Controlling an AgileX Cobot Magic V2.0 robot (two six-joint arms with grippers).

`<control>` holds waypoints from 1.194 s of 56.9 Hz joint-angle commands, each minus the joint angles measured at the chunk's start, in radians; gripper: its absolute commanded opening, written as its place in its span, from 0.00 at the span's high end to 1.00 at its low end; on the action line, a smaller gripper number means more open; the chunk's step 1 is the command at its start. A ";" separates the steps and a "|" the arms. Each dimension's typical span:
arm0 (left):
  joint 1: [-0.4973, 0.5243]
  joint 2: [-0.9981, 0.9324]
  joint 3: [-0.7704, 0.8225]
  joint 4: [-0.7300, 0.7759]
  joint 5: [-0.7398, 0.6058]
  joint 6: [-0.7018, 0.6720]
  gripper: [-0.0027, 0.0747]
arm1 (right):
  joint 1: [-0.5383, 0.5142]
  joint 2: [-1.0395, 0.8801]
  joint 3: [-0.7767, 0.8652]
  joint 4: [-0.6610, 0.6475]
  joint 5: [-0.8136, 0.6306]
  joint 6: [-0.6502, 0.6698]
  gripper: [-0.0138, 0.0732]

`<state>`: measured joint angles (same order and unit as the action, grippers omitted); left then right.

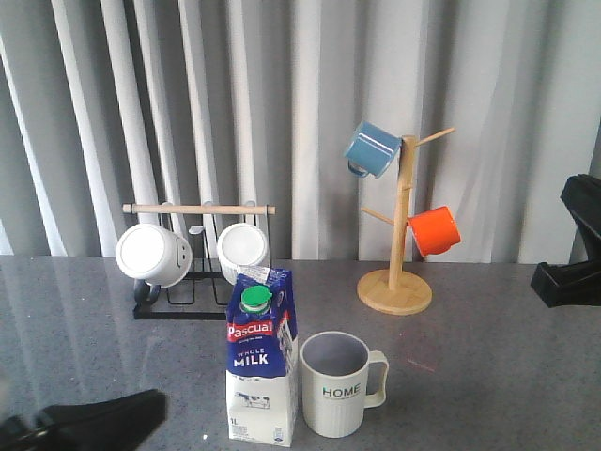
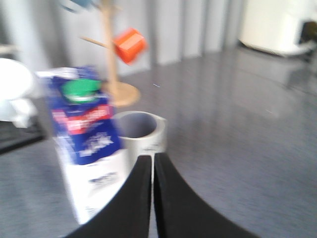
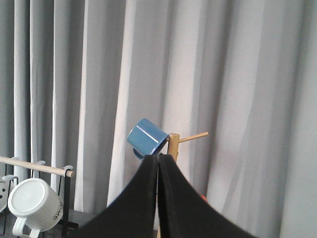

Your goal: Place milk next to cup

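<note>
Both pairs of jaws are pressed together with nothing between them: the left gripper (image 2: pixel 152 163) shows its two black fingers meeting along a thin seam in the left wrist view, and the right gripper (image 3: pixel 158 163) shows the same in the right wrist view. From the front, the left arm is only a dark shape at the lower left corner, while the right arm sits at the far right edge.

On the grey speckled worktop (image 1: pixel 488 376) the milk (image 1: pixel 261 357) stands upright near the front edge. It is a tall gable-top carton, deep blue over its upper half and white below, with a green round cap on the sloped top, a red "Pascual" band and white "WHOLE MILK" lettering beneath it. A small cow drawing and "1L" mark the white lower part.

Just beside it, on its right as seen from the front, stands the cup (image 1: pixel 336 383), a pale ribbed mug with "HOME" in black and its handle pointing away from the carton. The carton is clearly taller than the mug; the two are very close, though contact cannot be told.

Behind them a black rack with a wooden rail (image 1: pixel 199 209) carries two white mugs (image 1: pixel 153 255), and a wooden mug tree (image 1: pixel 400 225) holds a blue mug (image 1: pixel 372 148) and an orange mug (image 1: pixel 435 231).
</note>
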<state>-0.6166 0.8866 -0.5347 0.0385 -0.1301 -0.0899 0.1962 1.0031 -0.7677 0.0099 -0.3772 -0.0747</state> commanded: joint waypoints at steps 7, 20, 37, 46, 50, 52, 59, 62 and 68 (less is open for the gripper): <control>0.192 -0.248 0.228 -0.038 -0.160 0.150 0.97 | -0.001 -0.014 -0.031 -0.003 -0.071 -0.006 0.85; 0.349 -0.487 0.395 -0.026 -0.093 0.129 0.97 | -0.001 -0.014 -0.031 -0.003 -0.071 -0.006 0.85; 0.520 -0.806 0.533 -0.026 0.039 0.045 0.97 | -0.001 -0.014 -0.031 -0.003 -0.071 -0.006 0.85; 0.560 -0.914 0.538 -0.024 0.167 0.044 0.97 | -0.001 -0.014 -0.031 -0.003 -0.071 -0.006 0.85; 0.568 -0.911 0.538 -0.023 0.179 0.045 0.97 | -0.001 -0.014 -0.031 -0.003 -0.069 -0.006 0.85; 0.569 -0.912 0.538 -0.023 0.183 0.045 0.97 | -0.001 -0.014 -0.031 -0.003 -0.074 -0.006 0.85; 0.571 -0.912 0.538 -0.024 0.184 0.045 0.97 | -0.001 -0.014 -0.031 -0.003 -0.077 -0.006 0.85; 0.571 -0.912 0.538 -0.025 0.190 0.045 0.97 | -0.001 -0.014 -0.031 -0.003 -0.077 -0.006 0.85; 0.571 -0.910 0.537 -0.029 0.205 0.045 0.97 | -0.001 -0.014 -0.031 -0.003 -0.078 -0.006 0.85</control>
<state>-0.0498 -0.0119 0.0229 0.0171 0.1337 -0.0357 0.1962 1.0031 -0.7677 0.0099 -0.3783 -0.0747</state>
